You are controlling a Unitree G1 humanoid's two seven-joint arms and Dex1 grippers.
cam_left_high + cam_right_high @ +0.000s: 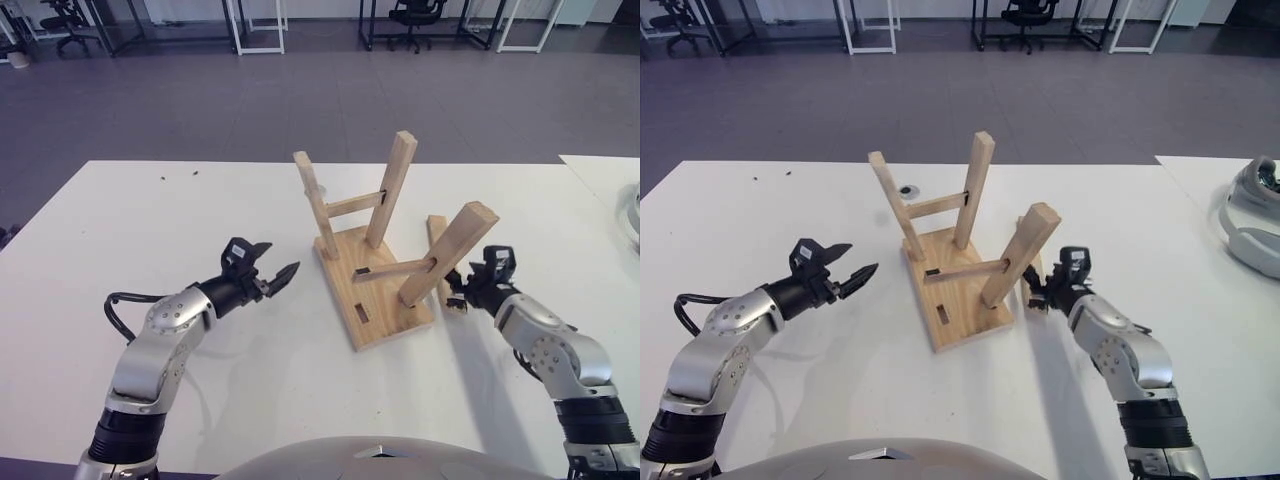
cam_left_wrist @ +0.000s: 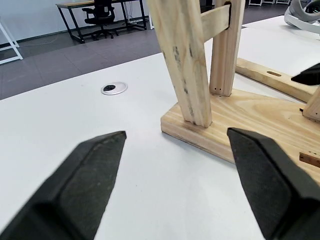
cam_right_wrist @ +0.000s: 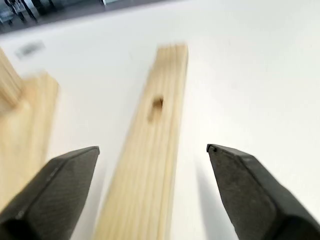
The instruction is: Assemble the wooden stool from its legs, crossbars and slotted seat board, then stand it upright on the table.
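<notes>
We see the seat board lying flat on the white table, slots up; three legs stand in it. Two legs rise from the board's far end, one at the left corner and one to its right, joined by a crossbar. A third leg leans up from the board's near right side, with a second crossbar running from it back over the board. A loose leg lies flat on the table just right of the board. The right gripper is spread wide, one finger on each side of that loose leg, not pinching it. The left gripper hovers left of the board, also wide open and holding nothing, pointed towards it. A round metal grommet sits in the table beyond the board's far left corner.
</notes>
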